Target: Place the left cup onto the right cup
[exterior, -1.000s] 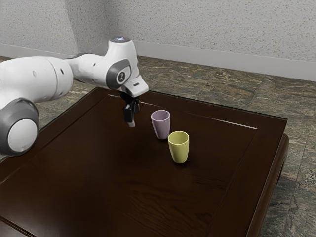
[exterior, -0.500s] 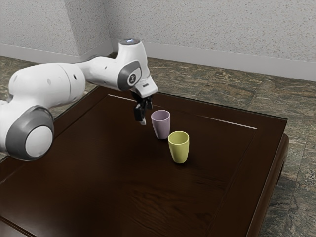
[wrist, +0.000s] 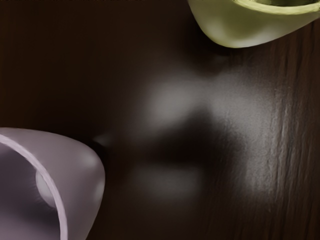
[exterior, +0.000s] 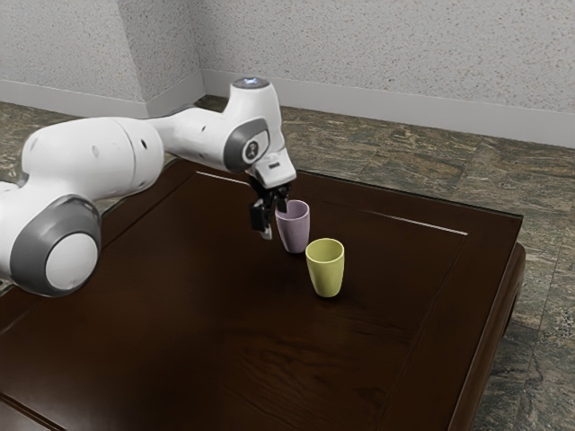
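Observation:
Two cups stand upright on the dark wooden table (exterior: 225, 341). The purple cup (exterior: 294, 226) is the one nearer the exterior view's left, and the yellow-green cup (exterior: 325, 267) stands just to its right and nearer the front. My gripper (exterior: 271, 215) hangs open at the purple cup's left rim, fingers pointing down, one finger (exterior: 262, 219) outside the cup's wall. In the wrist view the purple cup (wrist: 45, 185) lies close under my hand with its rim and hollow showing, and the yellow-green cup (wrist: 245, 22) sits farther off across bare wood.
The table has a raised rim (exterior: 490, 269) all round, and marbled floor (exterior: 422, 162) lies beyond it. My white arm (exterior: 108, 162) reaches in from the exterior view's left over the table's back corner. Bare wood spreads in front of the cups.
My arm has swung toward the exterior view's right and lowered slightly, bringing the gripper from well left of the purple cup to its left rim. Neither cup has moved.

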Robot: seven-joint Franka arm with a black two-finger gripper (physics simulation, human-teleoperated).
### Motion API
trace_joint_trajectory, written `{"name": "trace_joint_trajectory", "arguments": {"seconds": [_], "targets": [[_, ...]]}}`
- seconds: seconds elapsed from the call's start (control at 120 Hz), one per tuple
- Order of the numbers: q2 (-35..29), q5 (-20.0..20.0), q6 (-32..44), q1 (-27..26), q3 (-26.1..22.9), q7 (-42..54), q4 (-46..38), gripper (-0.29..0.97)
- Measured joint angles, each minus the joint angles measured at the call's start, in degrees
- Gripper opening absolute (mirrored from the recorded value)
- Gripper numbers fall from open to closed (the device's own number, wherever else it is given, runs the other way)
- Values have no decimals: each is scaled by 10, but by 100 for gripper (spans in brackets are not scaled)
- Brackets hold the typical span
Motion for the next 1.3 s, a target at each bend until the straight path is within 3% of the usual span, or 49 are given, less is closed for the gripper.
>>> {"name": "trace_joint_trajectory", "arguments": {"seconds": [0.433, 0.85, 1.025, 1.3], "targets": [[34, -1, 24, -3, -1, 22, 34, 67], [49, -7, 35, 3, 2, 39, 44, 5], [45, -6, 35, 0, 4, 46, 49, -5], [46, -6, 37, -3, 4, 53, 49, -10]]}}
